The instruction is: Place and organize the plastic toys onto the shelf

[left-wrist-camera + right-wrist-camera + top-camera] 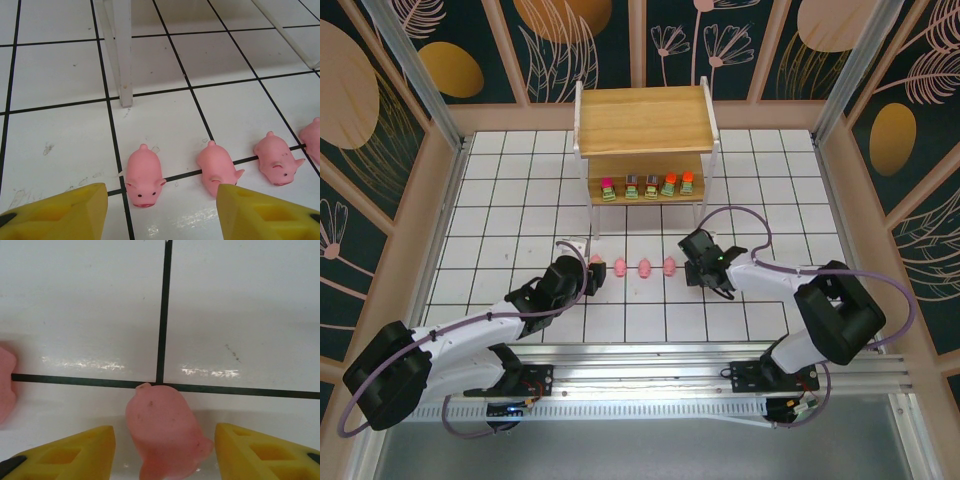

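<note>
Pink pigs [645, 267] are laid in a row on the white tiled desk [500, 200] in front of the shelf [642, 118]. On its lower board the five blocky toys [651, 185] are lined up along the front edge, and nothing is seen on the top board. The left gripper [160, 215] is held with its fingers spread apart just short of the leftmost pig [144, 175], and nothing is clamped. The right gripper [165, 455] is likewise spread wide, with the pig at the right end of the row [165, 432] set between its fingers and a gap left on each side. Trouble is most likely to be caused by the closeness of the pigs. The leftmost pig is offset toward one finger, and the second pig [217, 167] lies just ahead of the other, so that neighbour could be shoved or tipped if the gripper is pushed straight forward. On the right side, a neighbouring pig [5, 385] is seen near one finger and could be nudged in the same way. The pigs are rounded and look soft, so one could be squeezed out if it is pinched on a tapered end. The shelf leg [122, 55] stands near the left gripper and could be struck during the lift. If the pigs are carried to the lower board, the blocky toys could be knocked over. A clash between the arms is also possible, since both are worked close together.
</note>
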Robot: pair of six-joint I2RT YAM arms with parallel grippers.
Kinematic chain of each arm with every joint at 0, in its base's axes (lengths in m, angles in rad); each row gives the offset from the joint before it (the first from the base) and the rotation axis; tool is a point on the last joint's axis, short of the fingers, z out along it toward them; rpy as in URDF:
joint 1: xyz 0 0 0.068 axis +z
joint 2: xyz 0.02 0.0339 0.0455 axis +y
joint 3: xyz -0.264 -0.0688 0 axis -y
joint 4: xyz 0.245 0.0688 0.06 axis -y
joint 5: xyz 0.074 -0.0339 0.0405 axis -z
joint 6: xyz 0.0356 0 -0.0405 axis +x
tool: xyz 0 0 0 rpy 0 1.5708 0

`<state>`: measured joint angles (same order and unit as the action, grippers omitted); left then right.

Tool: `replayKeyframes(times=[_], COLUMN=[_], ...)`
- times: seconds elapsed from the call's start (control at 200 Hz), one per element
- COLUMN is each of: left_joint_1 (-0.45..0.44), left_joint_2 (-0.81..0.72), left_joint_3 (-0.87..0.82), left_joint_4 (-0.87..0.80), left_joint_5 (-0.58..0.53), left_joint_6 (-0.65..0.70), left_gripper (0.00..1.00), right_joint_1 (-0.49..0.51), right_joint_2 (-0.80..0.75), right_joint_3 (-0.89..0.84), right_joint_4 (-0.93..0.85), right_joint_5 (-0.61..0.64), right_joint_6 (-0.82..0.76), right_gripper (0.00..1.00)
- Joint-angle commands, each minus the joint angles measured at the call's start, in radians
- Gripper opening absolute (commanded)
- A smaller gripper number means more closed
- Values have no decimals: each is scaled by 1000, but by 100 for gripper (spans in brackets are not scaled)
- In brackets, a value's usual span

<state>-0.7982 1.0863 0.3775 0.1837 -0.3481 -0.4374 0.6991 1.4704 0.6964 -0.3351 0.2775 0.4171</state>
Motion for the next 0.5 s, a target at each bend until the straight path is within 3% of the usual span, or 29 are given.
replayKeyframes(times=[0.0,0.496], left_joint_1=[5,5], left_joint_2=[-6,-2], left_joint_3=[-11,-9], left_joint_4=[26,29], left_joint_5=[-5,-2], left_joint_6=[11,12], left_gripper=[60,60], right_joint_1=[-7,-6], right_joint_2=[12,11], right_joint_3=[11,10], right_joint_4=[14,2], right_joint_5=[-30,-32], right_joint_6=[-23,-18], right_gripper=[54,38])
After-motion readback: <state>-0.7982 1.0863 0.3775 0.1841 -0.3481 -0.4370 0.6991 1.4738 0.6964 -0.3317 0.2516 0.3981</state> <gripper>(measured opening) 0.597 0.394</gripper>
